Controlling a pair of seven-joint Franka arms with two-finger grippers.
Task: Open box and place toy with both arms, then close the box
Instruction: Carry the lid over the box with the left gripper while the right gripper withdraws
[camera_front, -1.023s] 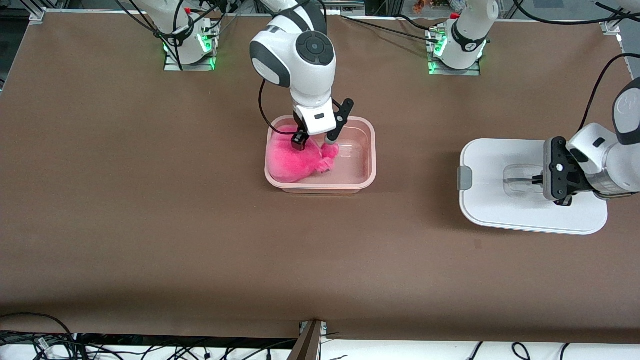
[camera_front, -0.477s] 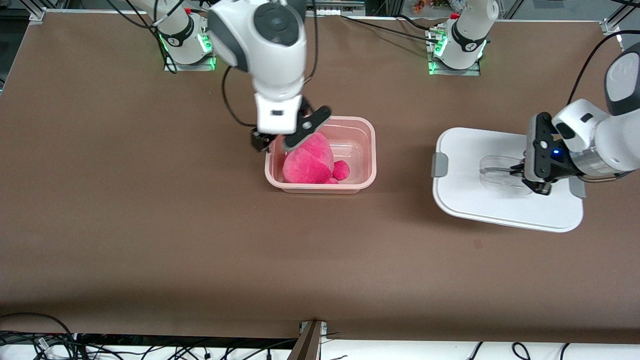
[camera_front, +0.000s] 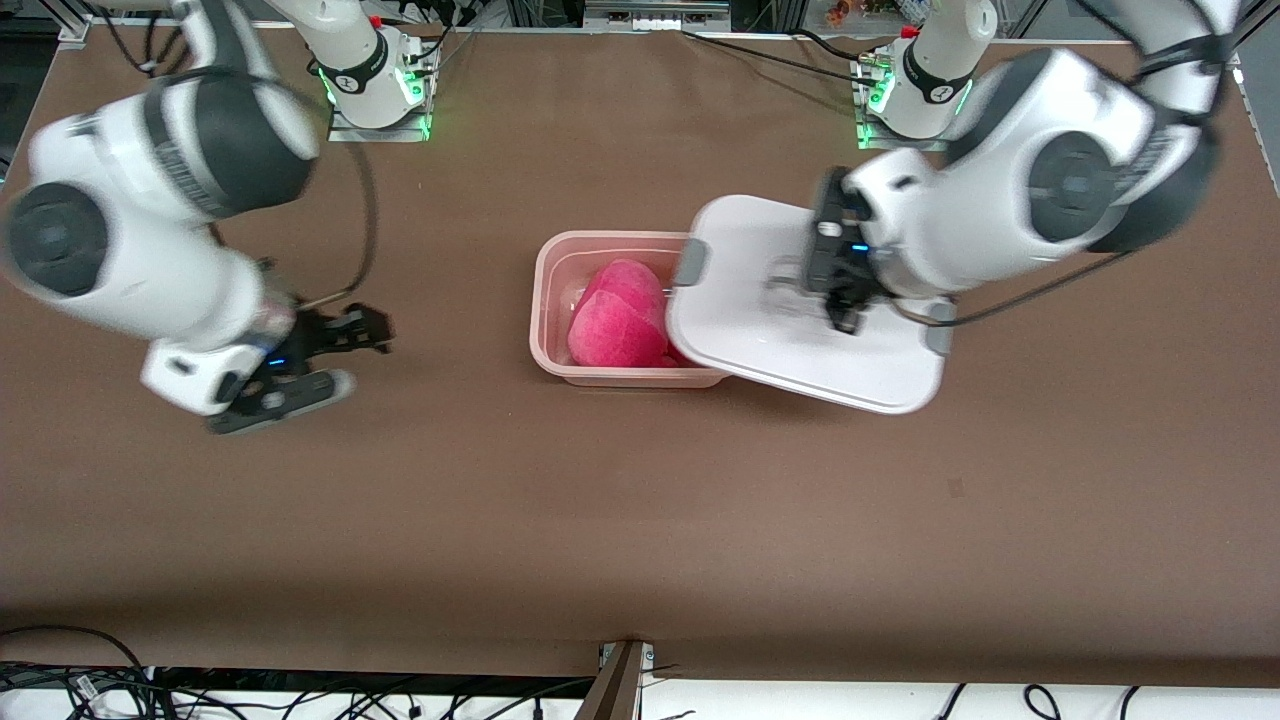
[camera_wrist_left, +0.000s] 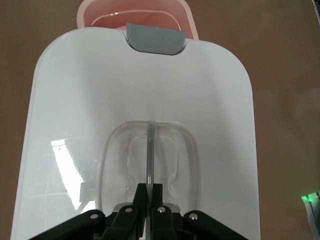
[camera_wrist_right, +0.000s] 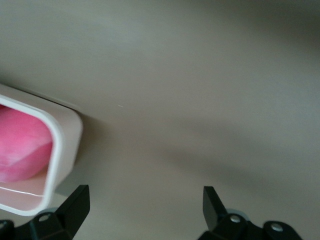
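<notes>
**Lid in transit to tub; toy already seated**

Front view: Within the last 1 s the right end effector (camera_front: 300, 370) has left the toy (camera_front: 618, 325) in the pink tub (camera_front: 545, 300) and withdrawn over bare worktop (camera_front: 600, 520) toward the right arm's end; its fingers stand wide apart and hold nothing. Over the same interval the left end effector (camera_front: 835, 285) has kept the white lid (camera_front: 800, 350) raised above the worktop and carried it toward 9 o'clock, so that its grey-clipped edge now overhangs the tub's 3 o'clock rim. Judgement: placement is complete and closing is under way. The left arm reaches down from its base with the wrist high over the lid; the right arm is folded, its wrist high.

Left wrist view: The fingers are pinched shut on the clear handle (camera_wrist_left: 150, 155) at lid centre. The grey clip (camera_wrist_left: 155, 39) sits at 12 o'clock, the tub rim showing just past it.

Right wrist view: 2 fingertips (camera_wrist_right: 75, 200) spread wide, empty. The tub corner with pink plush lies at 9 o'clock.
</notes>
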